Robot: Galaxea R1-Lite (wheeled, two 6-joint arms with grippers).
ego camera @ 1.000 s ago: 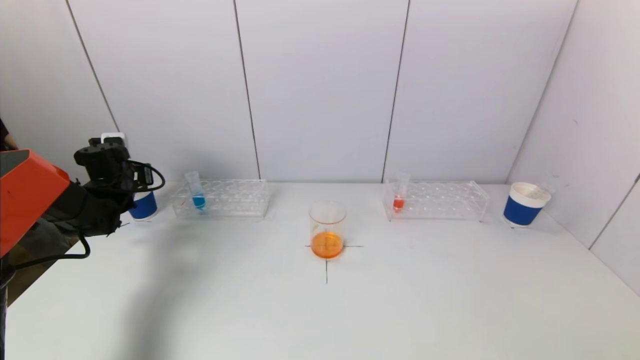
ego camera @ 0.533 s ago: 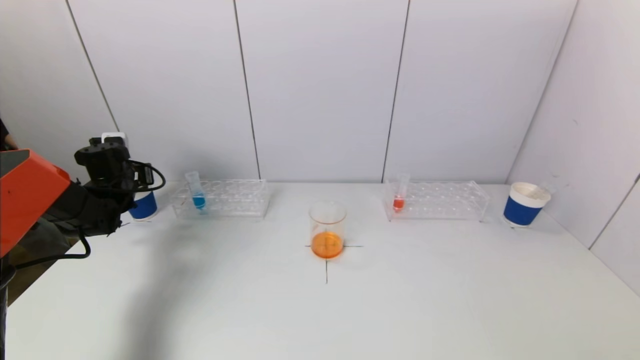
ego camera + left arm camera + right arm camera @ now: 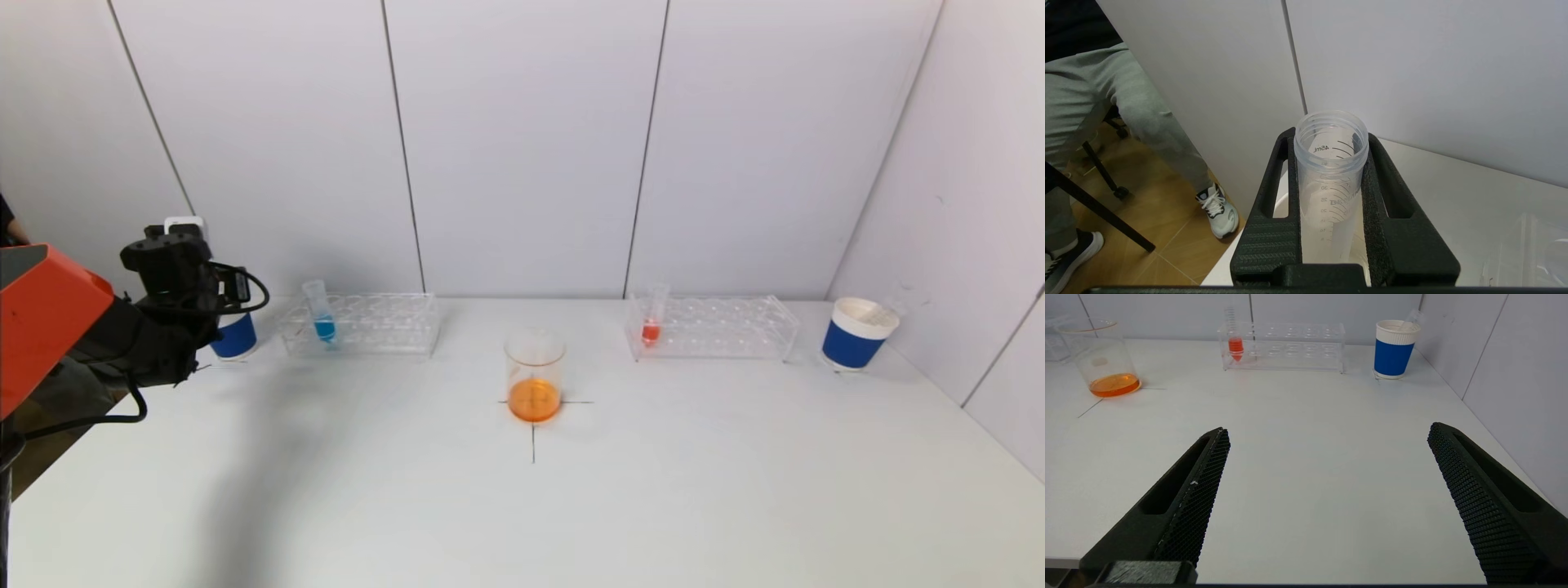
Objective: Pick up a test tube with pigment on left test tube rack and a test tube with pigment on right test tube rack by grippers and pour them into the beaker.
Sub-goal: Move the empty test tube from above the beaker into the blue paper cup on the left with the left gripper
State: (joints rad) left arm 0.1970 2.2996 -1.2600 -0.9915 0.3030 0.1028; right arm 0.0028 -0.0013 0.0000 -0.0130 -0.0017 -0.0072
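On the white worktop (image 3: 522,506) the beaker (image 3: 535,376) is sitting between both racks while my left claw (image 3: 1331,139) is clamping an empty test tube (image 3: 1331,171) over the left blue cup (image 3: 235,335) and my right claw (image 3: 1327,457) is gaping wide, holding nothing.

Left end effector (image 3: 1331,163) clamped; right end effector (image 3: 1327,457) spread wide

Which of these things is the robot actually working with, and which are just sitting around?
Job:
left gripper, shut on an empty tube
blue tube
left rack
red tube
right rack
beaker
right gripper, open
left paper cup

Lying about:
right paper cup
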